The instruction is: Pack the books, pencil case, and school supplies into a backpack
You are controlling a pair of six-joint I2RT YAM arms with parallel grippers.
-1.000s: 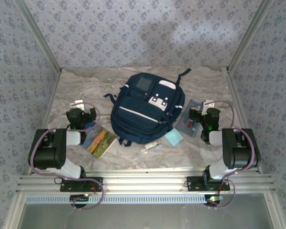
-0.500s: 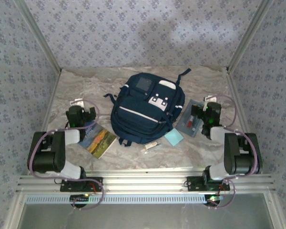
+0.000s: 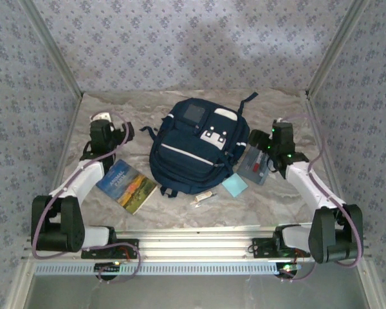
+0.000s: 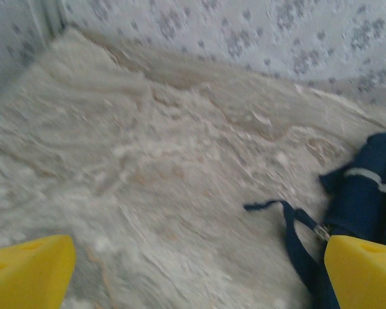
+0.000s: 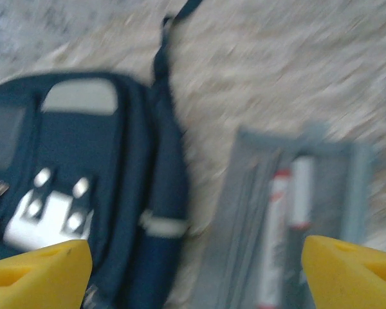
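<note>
A grey-and-cream marbled tabletop serves as the floor of the enclosure. Beyond its far edge rises a back wall papered pale blue-grey with small floral sprigs. A matching left wall and right wall flank it. A slanted left post and right post of metal rise from its far corners. Ribbed aluminium rails run along its near edge. The light is soft, and a faint shadow lies on the back wall.

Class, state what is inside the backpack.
The backpack lies front up with no opening showing, so its inside is hidden. The book, pencil case and blue pad lie beside it.
</note>
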